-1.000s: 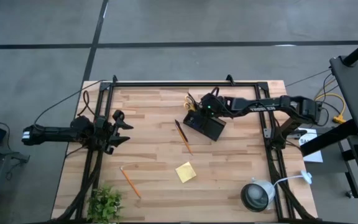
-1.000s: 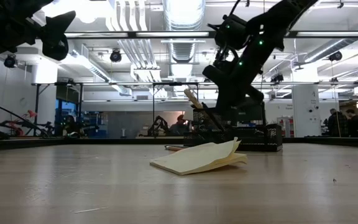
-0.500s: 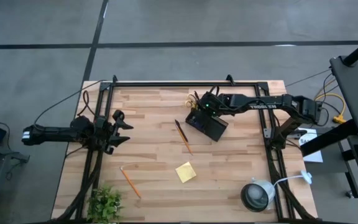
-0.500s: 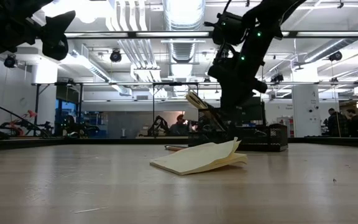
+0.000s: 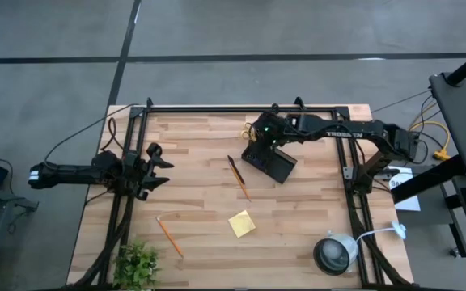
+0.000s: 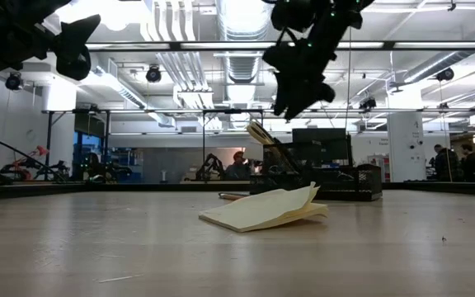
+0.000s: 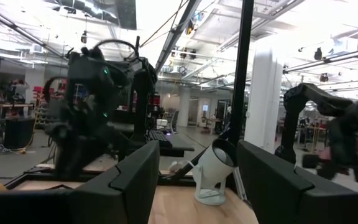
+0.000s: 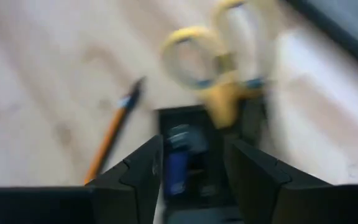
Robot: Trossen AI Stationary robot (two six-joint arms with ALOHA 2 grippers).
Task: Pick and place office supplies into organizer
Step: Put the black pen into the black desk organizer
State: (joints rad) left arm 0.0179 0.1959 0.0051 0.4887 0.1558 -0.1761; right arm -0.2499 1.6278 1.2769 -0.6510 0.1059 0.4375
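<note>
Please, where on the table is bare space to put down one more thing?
Free: the wood between the sticky-note pad and the lamp, and the stretch between the left pincer and the pens. Crowded: the far side, where the right pincer hangs above the organizer and scissors.

Black organizer (image 5: pixel 269 164), yellow sticky-note pad (image 5: pixel 242 223), orange pencil (image 5: pixel 168 235), green plant (image 5: pixel 136 263).

Wooden table (image 5: pixel 201 242) with sticky-note pad (image 5: pixel 242 223)

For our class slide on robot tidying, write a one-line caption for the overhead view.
Right gripper hovers over the black organizer; pencils, sticky-note pad lie loose on the table; left gripper waits aside.
</note>
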